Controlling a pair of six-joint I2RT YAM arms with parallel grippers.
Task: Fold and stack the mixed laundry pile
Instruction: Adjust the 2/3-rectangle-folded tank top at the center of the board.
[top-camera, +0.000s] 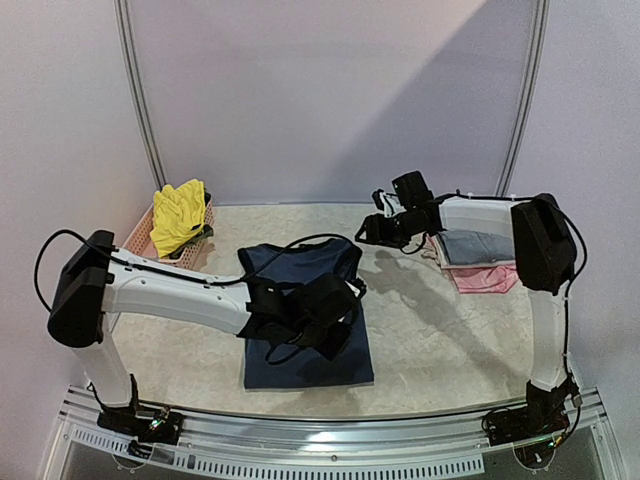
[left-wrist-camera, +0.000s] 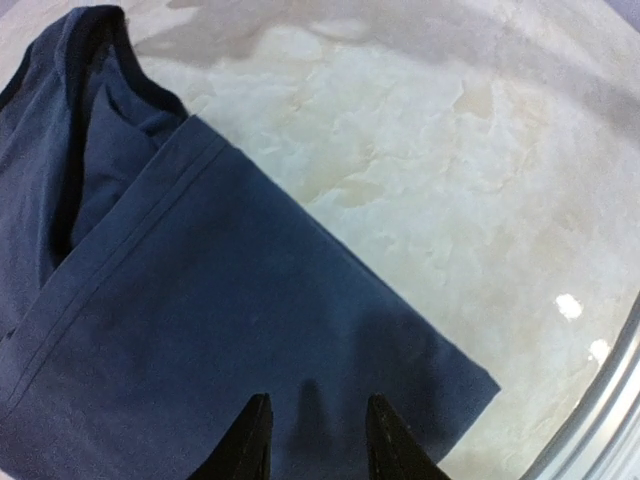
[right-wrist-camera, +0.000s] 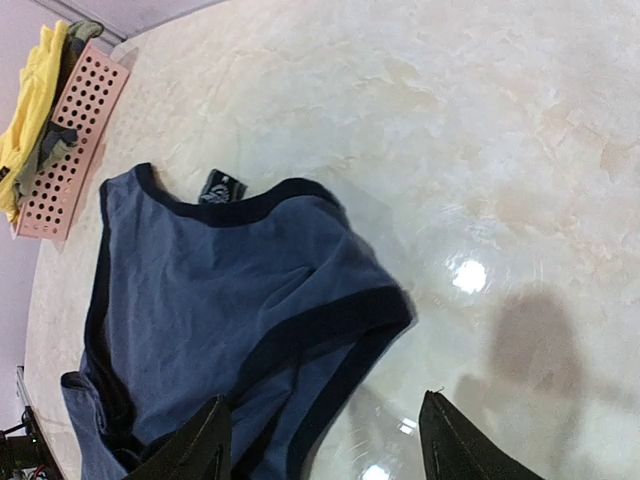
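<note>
A navy blue top (top-camera: 300, 275) lies with its hem end folded up in the middle of the table, neck toward the back. My left gripper (top-camera: 328, 325) hovers over its near right part. In the left wrist view the gripper (left-wrist-camera: 318, 400) is open just above the navy cloth (left-wrist-camera: 200, 300), near the corner of the fold, with nothing between its fingers. My right gripper (top-camera: 364, 234) hangs by the top's far right shoulder. Seen from the right wrist, this gripper (right-wrist-camera: 326, 400) stands wide open over the armhole edge of the top (right-wrist-camera: 200, 300), holding nothing. A yellow garment (top-camera: 178, 215) lies in the basket.
The pink lattice basket (top-camera: 140, 235) stands at the back left, also in the right wrist view (right-wrist-camera: 80, 130) with dark cloth beside the yellow. A folded grey piece (top-camera: 470, 245) lies on a folded pink piece (top-camera: 485, 278) at the right. A metal rail (left-wrist-camera: 600, 400) marks the near edge.
</note>
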